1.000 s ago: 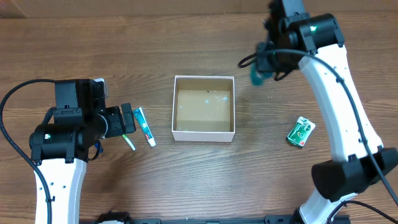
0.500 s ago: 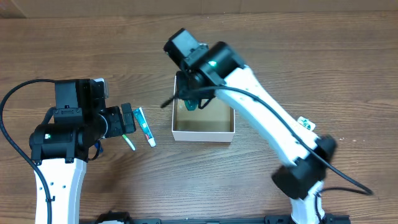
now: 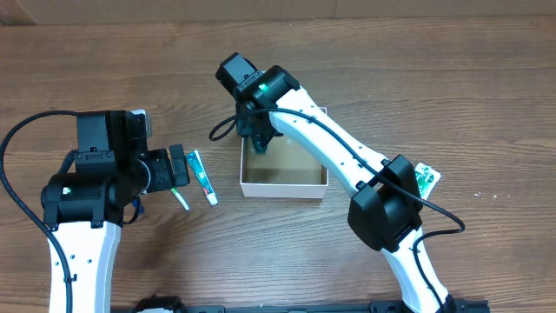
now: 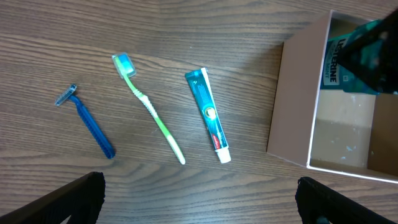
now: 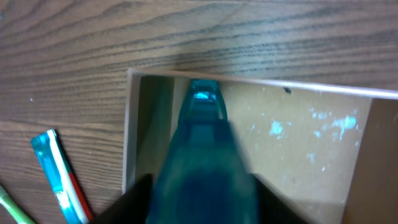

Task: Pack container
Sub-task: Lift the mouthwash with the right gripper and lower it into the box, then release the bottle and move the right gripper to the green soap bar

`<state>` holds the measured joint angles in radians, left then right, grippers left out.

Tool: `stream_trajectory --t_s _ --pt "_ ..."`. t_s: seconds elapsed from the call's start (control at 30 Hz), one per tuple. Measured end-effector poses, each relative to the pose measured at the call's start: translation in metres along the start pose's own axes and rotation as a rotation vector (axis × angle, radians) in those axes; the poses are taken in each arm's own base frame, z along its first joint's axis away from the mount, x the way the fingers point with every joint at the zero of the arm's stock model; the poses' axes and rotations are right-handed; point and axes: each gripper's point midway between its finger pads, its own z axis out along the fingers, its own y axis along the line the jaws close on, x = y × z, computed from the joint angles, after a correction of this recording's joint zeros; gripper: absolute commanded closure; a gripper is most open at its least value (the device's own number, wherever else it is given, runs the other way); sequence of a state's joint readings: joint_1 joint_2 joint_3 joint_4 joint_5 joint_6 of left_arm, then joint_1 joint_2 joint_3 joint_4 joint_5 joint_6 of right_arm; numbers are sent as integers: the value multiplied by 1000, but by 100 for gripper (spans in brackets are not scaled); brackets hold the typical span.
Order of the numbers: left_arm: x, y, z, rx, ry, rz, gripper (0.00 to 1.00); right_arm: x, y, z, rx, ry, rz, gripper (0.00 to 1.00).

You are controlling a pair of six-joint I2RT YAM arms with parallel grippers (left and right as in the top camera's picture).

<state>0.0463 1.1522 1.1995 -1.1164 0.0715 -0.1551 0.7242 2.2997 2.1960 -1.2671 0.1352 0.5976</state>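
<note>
The right hand (image 3: 258,136) is closed around a teal mouthwash bottle (image 5: 202,143) and holds it over the container (image 3: 284,186), which sits directly under this hand. The far end of the bottle points into a corner of the box – in the right wrist view one white wall runs just beside the bottle and the tan floor lies free on its other side. Whether the bottle touches the floor I cannot tell, because the hand and the bottle itself hide the lower part. I judge that the step in hand is to place the bottle inside. To do it well, the hand should go down until the bottle rests on the floor. It should lay the bottle along the wall beside it and not across the middle, so that room is left for the other things. It should spread the fingers only when the bottle is supported – a release from height could make it bounce or push the thin-walled box along the worktop (image 3: 434,69). The left hand (image 3: 177,169) hangs empty with its fingers wide apart, well away from the box; under it lie a toothpaste tube (image 4: 208,115), a green toothbrush (image 4: 149,109) and a blue razor (image 4: 87,121), side by side and not touching
</note>
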Motion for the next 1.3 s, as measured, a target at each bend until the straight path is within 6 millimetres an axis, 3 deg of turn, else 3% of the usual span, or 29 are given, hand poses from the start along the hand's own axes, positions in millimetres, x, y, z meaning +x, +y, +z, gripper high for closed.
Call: stream_trajectory --t_s 0.27,0.33,0.4,0.47,0.53,0.57,0.6,0.63,0.67,0.77,0.93,1.0,1.13,1.2,1.27,1.3 --pt "1 0 0 0 2 0 0 3 -6 -1 26 10 -42 25" --pt "1 0 0 0 3 0 0 6 -11 -10 53 7 -64 20" --pt "0 0 0 0 2 0 0 0 -13 -41 42 -39 -73 9" --pt "0 0 0 0 2 0 0 -16 -20 -99 3 -155 -58 7" --pt "0 0 0 -1 2 0 0 -28 -48 -168 -34 -275 8 6" --pt "1 0 0 0 2 0 0 -35 -91 -215 -31 -346 105 5" --pt "0 0 0 -1 2 0 0 -38 -114 -231 -21 -372 158 4" --pt "0 0 0 -1 2 0 0 -38 -168 -253 32 -394 283 4" --pt "0 0 0 -1 1 0 0 -34 -215 -260 97 -381 392 4" --pt "0 0 0 0 0 0 0 -24 -299 -239 201 -255 577 4" --pt "0 0 0 0 -1 0 0 -4 -373 -212 237 -122 716 4" --pt "0 0 0 0 -1 0 0 10 -383 -197 242 -51 732 4" --pt "-1 0 0 0 -2 0 0 44 -378 -142 219 81 711 3" --pt "-1 0 0 1 -3 0 0 66 -370 -122 180 84 708 0" --pt "-2 0 -1 1 -6 0 0 75 -367 -109 156 35 703 0" --pt "-3 0 -1 1 -11 1 0 81 -366 -89 143 20 703 0"
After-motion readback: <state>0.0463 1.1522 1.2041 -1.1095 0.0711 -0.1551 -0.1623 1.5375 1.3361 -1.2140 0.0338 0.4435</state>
